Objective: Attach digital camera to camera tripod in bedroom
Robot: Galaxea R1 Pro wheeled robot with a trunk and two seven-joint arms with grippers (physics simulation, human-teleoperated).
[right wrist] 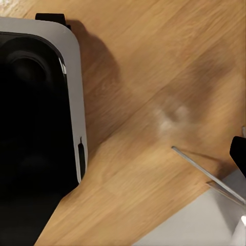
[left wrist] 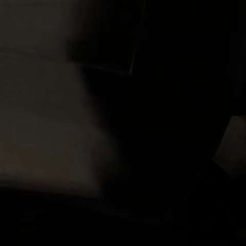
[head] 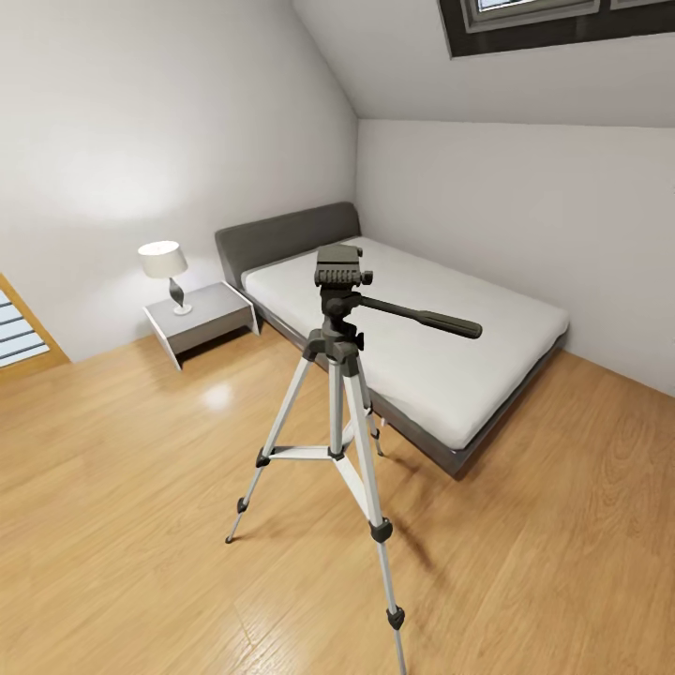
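Observation:
The camera tripod (head: 336,375) stands upright on the light wood floor (head: 141,469) in the middle of the bedroom, close in front of me. Its silver legs are spread, with black joints and feet. Its black head (head: 338,267) is bare on top, and the long black handle (head: 427,321) sticks out to the right over the bed. The digital camera is out of view. The left wrist view is almost black, with nothing recognisable in it. In the right wrist view a thin silver rod (right wrist: 205,174) slants over the wood floor (right wrist: 154,77).
A grey low bed with a white mattress (head: 441,356) lies right behind the tripod. A grey bedside table (head: 202,319) with a white lamp (head: 164,267) stands at the left wall. A dark-framed skylight (head: 553,23) sits in the sloped ceiling. My white-and-black base (right wrist: 74,102) shows in the right wrist view.

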